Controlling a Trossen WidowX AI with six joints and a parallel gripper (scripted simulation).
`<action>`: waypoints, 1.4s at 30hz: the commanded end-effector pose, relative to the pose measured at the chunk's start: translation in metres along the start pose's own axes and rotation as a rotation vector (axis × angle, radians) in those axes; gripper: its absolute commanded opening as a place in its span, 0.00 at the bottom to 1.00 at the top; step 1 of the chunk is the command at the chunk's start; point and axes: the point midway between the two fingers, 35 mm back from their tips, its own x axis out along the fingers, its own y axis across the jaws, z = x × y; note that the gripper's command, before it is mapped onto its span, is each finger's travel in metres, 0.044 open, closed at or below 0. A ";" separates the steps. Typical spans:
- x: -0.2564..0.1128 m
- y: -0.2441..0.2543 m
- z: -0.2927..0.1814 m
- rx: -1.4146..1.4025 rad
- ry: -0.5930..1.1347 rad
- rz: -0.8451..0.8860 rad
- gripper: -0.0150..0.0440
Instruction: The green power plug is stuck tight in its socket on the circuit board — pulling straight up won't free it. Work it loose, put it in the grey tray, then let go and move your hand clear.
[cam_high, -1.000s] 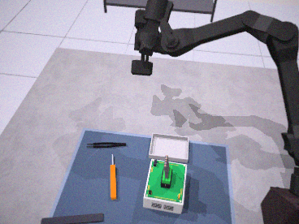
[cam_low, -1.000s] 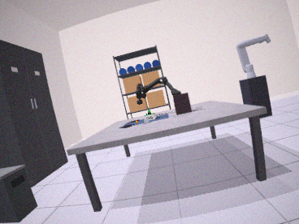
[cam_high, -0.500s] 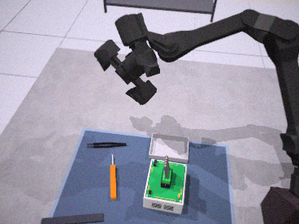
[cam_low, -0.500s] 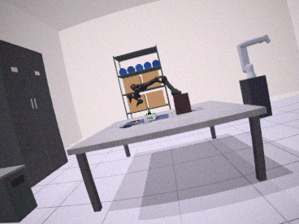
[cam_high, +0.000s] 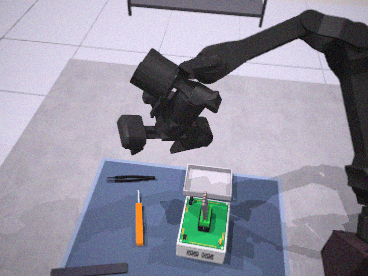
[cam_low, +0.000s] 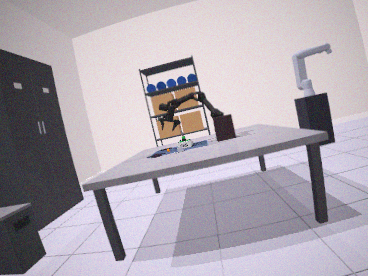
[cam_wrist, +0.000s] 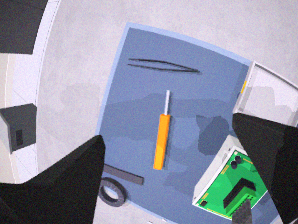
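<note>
So the green plug (cam_high: 205, 218) (cam_wrist: 242, 202) is upright in the circuit board (cam_high: 192, 231) (cam_wrist: 226, 186), its grey cable end cut off in the wrist view. Claw's (cam_high: 162, 145) (cam_low: 170, 127) (cam_wrist: 169, 137) wide open, empty, high up, off to the left of the board.

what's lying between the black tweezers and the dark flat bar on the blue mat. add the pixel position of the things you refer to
The orange-handled screwdriver with a thin metal shaft (cam_high: 139, 224) (cam_wrist: 162, 142) lies between them, in both the top and wrist views.
</note>
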 end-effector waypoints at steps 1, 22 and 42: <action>-0.028 -0.021 -0.068 -0.468 0.195 -0.048 0.98; -0.026 -0.011 -0.047 -0.331 0.137 -0.041 0.98; -0.073 -0.077 -0.125 -1.044 0.433 -0.158 0.98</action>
